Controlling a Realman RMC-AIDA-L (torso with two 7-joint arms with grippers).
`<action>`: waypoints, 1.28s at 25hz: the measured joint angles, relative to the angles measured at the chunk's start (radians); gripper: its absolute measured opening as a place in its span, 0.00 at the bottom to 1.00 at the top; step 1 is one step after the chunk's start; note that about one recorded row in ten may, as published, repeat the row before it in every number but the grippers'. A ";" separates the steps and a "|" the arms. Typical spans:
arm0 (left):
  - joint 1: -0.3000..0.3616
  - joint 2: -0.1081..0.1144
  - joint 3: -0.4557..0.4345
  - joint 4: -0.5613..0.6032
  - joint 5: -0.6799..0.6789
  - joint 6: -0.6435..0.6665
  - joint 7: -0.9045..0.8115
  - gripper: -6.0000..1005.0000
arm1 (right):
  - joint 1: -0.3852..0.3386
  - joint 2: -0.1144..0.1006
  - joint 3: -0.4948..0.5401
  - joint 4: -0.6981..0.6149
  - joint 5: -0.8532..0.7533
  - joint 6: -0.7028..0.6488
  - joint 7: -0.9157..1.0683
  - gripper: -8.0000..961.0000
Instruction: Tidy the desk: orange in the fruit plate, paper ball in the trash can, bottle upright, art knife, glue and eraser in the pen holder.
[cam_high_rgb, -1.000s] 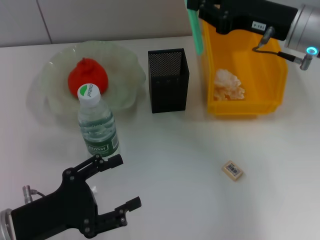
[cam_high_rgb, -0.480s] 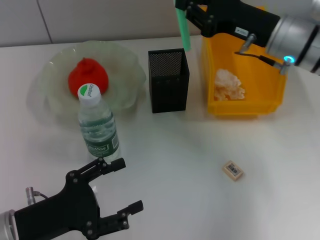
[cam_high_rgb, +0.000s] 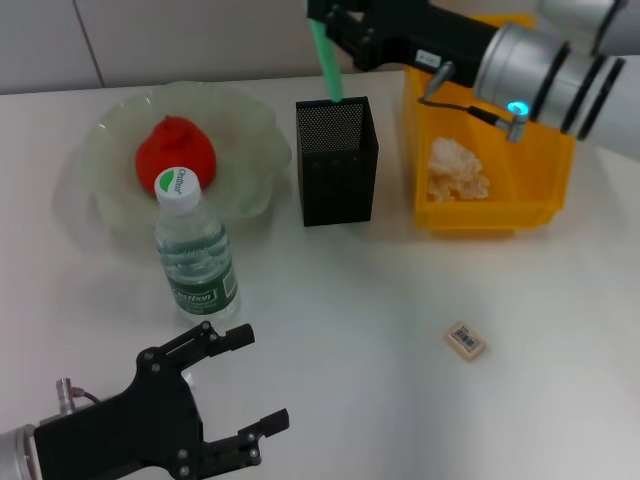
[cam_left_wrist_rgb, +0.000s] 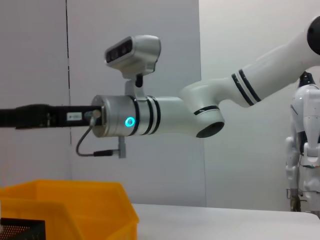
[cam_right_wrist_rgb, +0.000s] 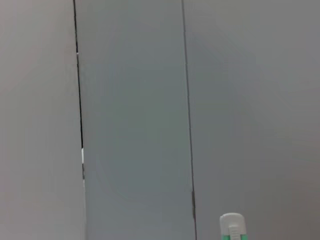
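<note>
Right hand (cam_high_rgb: 335, 25) sits at 12 o'clock in the head view, clamped on the upper end of the art knife (cam_high_rgb: 325, 62). Knife hangs nearly vertical, its lower tip at the back rim of the pen holder (cam_high_rgb: 337, 160), just at or above the mesh opening; whether the tip is already inside, cannot tell. Right wrist view shows only the knife's white-and-green end (cam_right_wrist_rgb: 230, 226) against a wall.

Handling judgement: knife is a light, stiff plastic stick, smooth-sided, so likely to slip or swing if held loosely. Hold near the top end suits a straight drop into the holder. Holder looks light and could tip or slide if the tip catches the rim.

Eraser (cam_high_rgb: 465, 340) lies flat on the tabletop (cam_high_rgb: 380, 340) at 4 o'clock, well apart from everything. Small, light, slightly grippy block; best pinched across its short sides from above.

Left hand (cam_high_rgb: 215, 385) rests low at 7 o'clock, fingers spread, holding nothing, just below the bottle (cam_high_rgb: 193, 250).

Bottle stands upright near the fruit plate (cam_high_rgb: 120, 215). Orange (cam_high_rgb: 176, 152) lies in the plate. Paper ball (cam_high_rgb: 457, 168) lies in the yellow trash can (cam_high_rgb: 545, 160) at 2 o'clock. Glue not seen.
</note>
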 joint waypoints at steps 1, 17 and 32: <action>0.003 -0.001 0.002 0.000 0.000 -0.001 0.004 0.81 | 0.015 0.001 0.000 0.020 0.001 0.010 -0.014 0.18; 0.000 0.003 0.000 0.001 0.000 -0.012 0.005 0.81 | 0.015 0.005 0.003 0.073 0.002 0.055 -0.076 0.18; -0.001 0.002 0.001 0.002 0.000 -0.008 0.003 0.81 | -0.047 0.009 -0.005 0.060 0.005 0.020 -0.095 0.38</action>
